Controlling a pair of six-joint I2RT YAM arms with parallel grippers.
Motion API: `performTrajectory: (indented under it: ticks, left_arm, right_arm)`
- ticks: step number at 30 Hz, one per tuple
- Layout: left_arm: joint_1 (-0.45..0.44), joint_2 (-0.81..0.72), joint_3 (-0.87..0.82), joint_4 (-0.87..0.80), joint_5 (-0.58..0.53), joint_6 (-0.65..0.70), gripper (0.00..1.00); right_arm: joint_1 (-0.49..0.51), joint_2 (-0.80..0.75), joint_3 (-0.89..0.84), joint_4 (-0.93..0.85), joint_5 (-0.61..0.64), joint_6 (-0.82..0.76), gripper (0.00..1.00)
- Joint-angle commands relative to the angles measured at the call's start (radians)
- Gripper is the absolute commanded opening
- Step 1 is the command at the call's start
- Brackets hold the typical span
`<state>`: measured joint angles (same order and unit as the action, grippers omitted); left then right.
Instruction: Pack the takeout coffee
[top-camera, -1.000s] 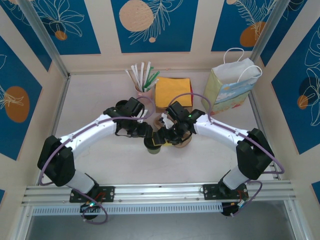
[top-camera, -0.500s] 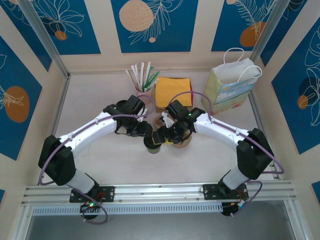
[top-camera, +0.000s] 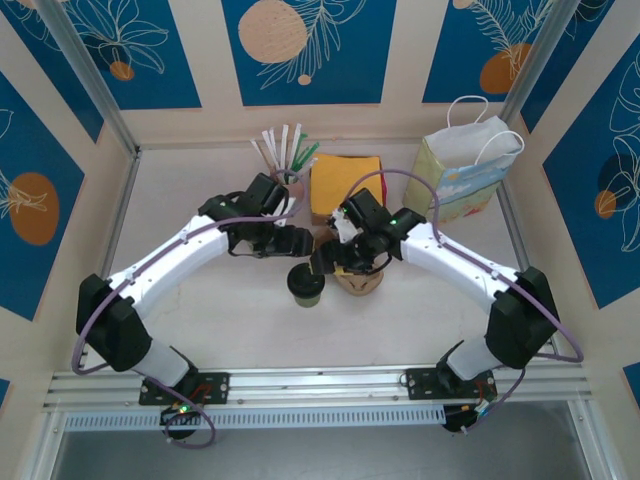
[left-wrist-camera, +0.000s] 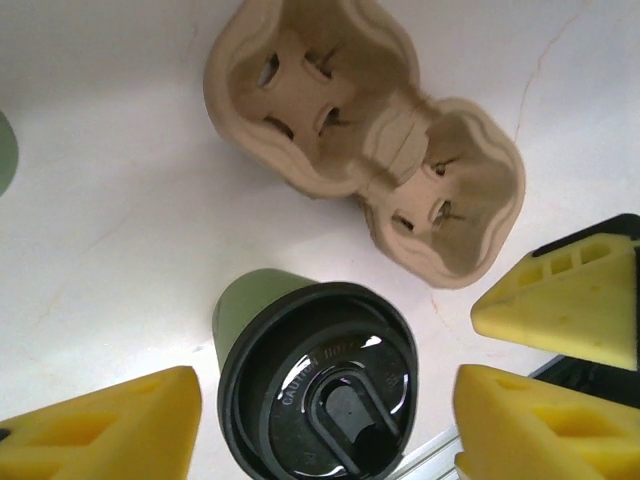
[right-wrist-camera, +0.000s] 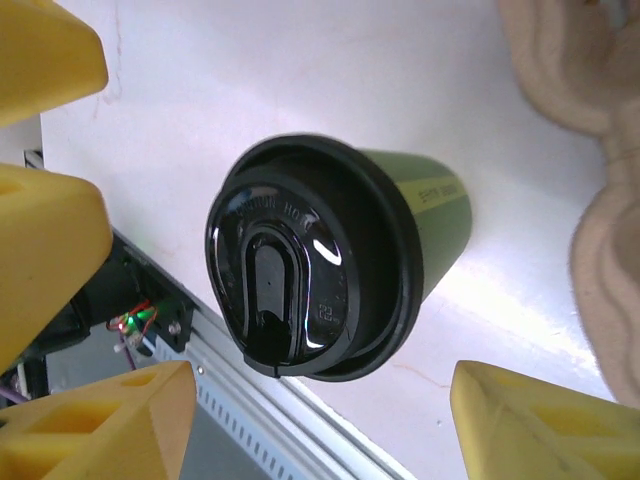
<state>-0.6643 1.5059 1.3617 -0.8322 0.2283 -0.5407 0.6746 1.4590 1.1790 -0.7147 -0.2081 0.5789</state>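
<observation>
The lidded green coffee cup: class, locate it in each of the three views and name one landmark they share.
Top external: takeout coffee mid-table, just left of the cardboard cup carrier.
Left wrist: cup bottom centre, below the carrier.
Right wrist: cup centre, carrier at the right edge.
Shared landmark: the cardboard cup carrier.

Pink cup of straws stands at the back of the white table, just beside a stack of yellow napkins. Paper gift bag, white handles, stands upright at the far right. Two-well moulded cardboard cup carrier lies mid-table, near the napkins.
</observation>
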Motion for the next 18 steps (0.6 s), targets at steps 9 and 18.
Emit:
performTrajectory:
  ticks: [9,18]
  left_arm:
    - [-0.004,-0.026,0.144,-0.085,-0.060,0.044,0.81]
    - [0.009,-0.048,0.189,-0.111,-0.092,0.104,1.00]
  right_arm:
    - [-0.053,-0.141,0.038,-0.014,0.279,0.023,0.74]
    - [-0.063,-0.143,0.101,-0.071,0.441,-0.013,0.80]
